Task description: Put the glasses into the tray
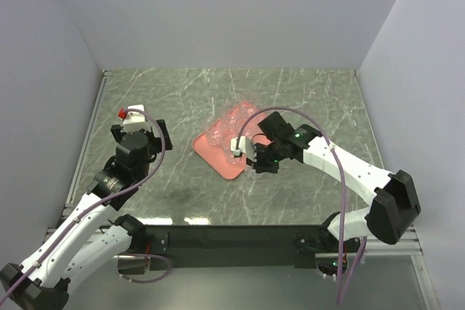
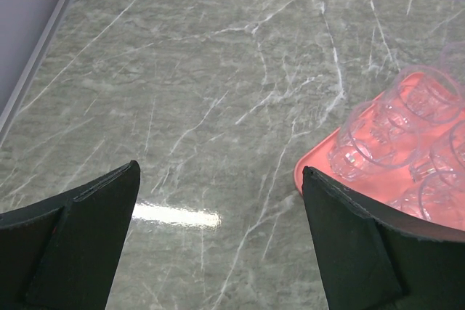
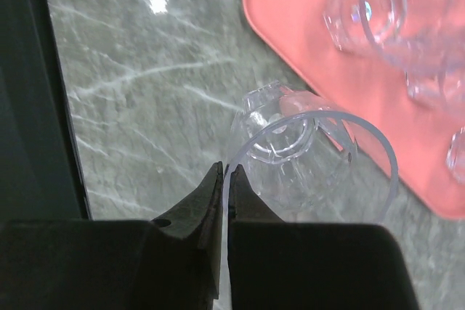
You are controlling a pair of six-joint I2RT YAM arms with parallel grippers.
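On the marble table point(image 1: 312, 107) before me, the pink tray point(image 3: 290, 19) is carrying several clear glasses point(image 3: 367, 9) (clustered together). My right gripper point(image 3: 227, 179) is pinching the rim of another glass point(image 3: 290, 157), jaws almost closed, over the tray's edge. My left gripper point(image 2: 219, 170) is hovering spread wide above the table, gripping nothing.

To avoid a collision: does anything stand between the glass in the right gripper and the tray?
Nothing visible does. The right gripper holds the glass by its rim at the edge of the tray; the nearest tray floor is bare, and the other glasses stand farther in.
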